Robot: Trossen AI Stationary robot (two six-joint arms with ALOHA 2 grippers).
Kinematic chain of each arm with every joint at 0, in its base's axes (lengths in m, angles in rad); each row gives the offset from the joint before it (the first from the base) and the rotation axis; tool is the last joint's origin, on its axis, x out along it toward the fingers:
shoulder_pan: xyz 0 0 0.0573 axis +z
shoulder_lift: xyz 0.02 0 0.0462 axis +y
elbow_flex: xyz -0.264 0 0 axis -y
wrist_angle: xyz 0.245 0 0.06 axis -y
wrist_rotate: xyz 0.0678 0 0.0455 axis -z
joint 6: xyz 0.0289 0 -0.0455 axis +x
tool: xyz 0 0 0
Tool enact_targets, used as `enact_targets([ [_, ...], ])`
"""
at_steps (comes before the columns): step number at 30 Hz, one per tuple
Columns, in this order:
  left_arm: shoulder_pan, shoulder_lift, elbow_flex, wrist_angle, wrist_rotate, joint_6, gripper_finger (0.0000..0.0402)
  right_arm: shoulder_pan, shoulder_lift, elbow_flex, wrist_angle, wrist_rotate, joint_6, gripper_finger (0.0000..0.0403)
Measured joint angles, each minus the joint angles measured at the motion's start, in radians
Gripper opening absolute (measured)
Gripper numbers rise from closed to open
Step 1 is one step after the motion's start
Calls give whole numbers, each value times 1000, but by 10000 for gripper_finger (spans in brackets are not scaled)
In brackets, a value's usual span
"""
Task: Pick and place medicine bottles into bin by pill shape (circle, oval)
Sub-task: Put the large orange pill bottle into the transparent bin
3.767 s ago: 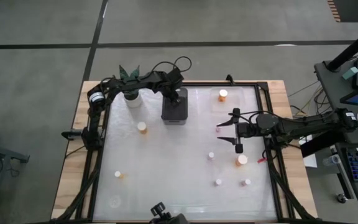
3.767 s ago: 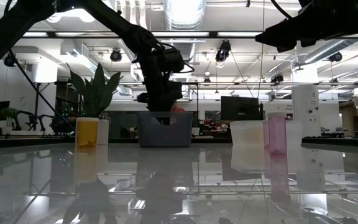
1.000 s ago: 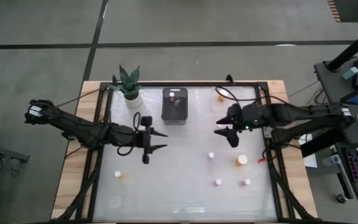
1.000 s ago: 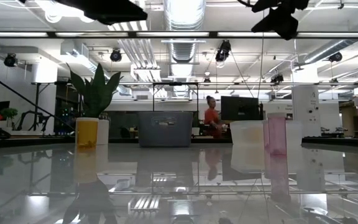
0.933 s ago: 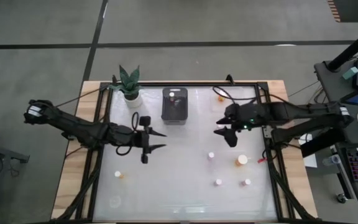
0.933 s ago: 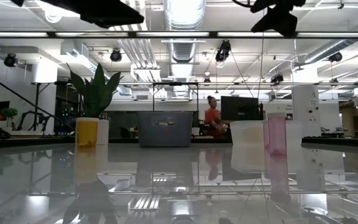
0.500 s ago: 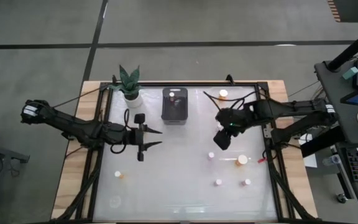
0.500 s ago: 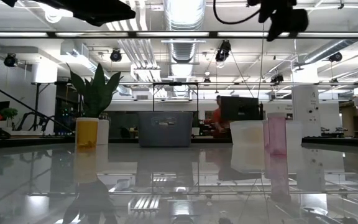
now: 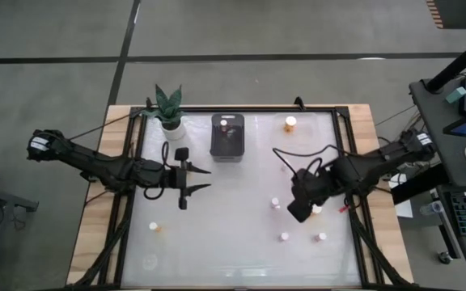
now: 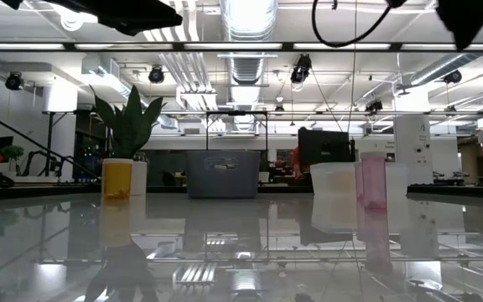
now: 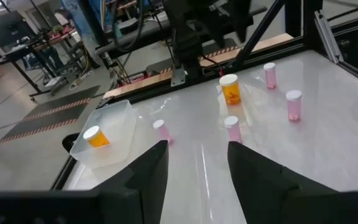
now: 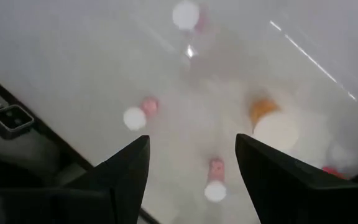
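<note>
Looking down from above, we see a dark bin at the table's 12 o'clock, beside a potted plant; its contents are unclear. A clear tray at 1 o'clock holds 1 orange bottle. The right gripper hangs at 3 o'clock, fingers parted and holding nothing, over the medicine bottles: 1 small bottle just beside it at 9 o'clock, 2 more toward 6 o'clock. The left gripper waits at the table's 9 o'clock, fingers spread, empty, well apart from another orange bottle.
</note>
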Motion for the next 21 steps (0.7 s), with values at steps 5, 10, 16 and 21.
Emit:
enact_targets([
  [5,0,5,0,1,0,0,151,73,1,-20,-28,0,99,228],
  [10,0,5,0,1,0,-1,151,98,0,-60,-90,8,193,228],
  [16,0,5,0,0,0,-2,151,100,-5,-110,-86,-1,233,252],
  [21,0,5,0,0,0,-2,151,100,-8,-152,-84,0,248,298],
])
